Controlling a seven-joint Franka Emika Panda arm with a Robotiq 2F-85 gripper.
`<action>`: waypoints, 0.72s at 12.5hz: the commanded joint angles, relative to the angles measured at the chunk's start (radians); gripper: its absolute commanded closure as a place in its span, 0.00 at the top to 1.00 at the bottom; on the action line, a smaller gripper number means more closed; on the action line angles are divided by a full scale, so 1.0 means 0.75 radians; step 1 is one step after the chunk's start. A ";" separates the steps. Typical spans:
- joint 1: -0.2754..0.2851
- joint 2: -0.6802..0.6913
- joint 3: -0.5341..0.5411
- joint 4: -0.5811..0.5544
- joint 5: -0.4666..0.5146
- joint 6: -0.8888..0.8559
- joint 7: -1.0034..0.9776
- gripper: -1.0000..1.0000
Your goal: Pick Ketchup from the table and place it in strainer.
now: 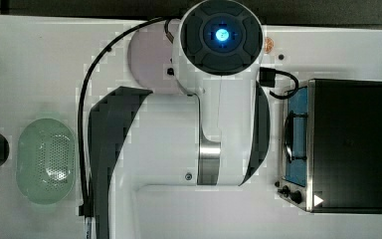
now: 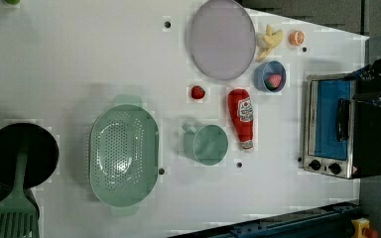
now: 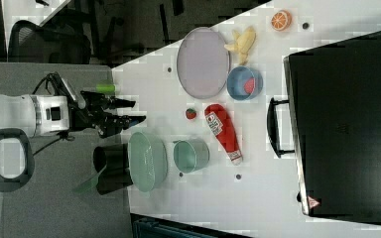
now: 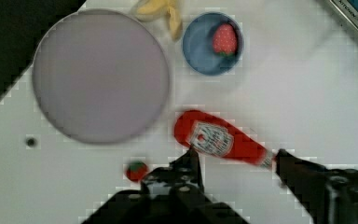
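White table (image 2: 79,59) spreads below me; my fingers (image 4: 233,161) hang open and empty over the Ketchup (image 4: 219,140), which lies flat. Beyond it sit the plate (image 4: 100,74) and bowl (image 4: 200,51); in the left view, the strainer (image 2: 124,154) rests past the mug (image 2: 206,144), on its left.

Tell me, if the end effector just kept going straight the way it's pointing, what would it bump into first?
Most likely the ketchup bottle. In the wrist view the open end effector points down at the table, its fingers straddling the bottle's capped end. How much height is left is unclear.
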 commanded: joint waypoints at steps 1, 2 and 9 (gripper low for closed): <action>-0.142 -0.317 0.024 -0.146 0.031 -0.203 -0.046 0.79; -0.142 -0.317 0.024 -0.151 0.031 -0.203 -0.048 0.90; -0.136 -0.260 0.086 -0.292 0.031 -0.055 -0.336 1.00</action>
